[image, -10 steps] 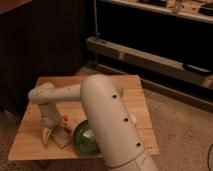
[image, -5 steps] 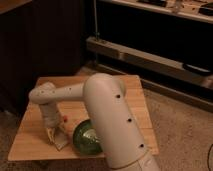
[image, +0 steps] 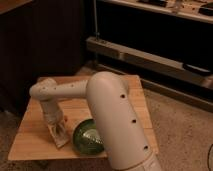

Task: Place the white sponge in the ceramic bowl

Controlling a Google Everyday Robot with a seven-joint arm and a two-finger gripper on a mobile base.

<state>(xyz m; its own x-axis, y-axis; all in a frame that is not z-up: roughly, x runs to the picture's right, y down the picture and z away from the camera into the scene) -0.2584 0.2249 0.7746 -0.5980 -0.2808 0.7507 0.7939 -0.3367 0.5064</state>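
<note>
White sponge (image: 62,138) under gripper (image: 58,134)

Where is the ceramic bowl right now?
The ceramic bowl sits near the front edge of the wooden table, partly hidden by the robot's arm. The gripper, shut, is down at the table just left of it.

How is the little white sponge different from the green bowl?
The white sponge is a small pale block; the ceramic bowl is round, dark green, shiny and wider. The gripper is down at the sponge, shut; the bowl sits free beside it. Both rest on the wooden table.
</note>
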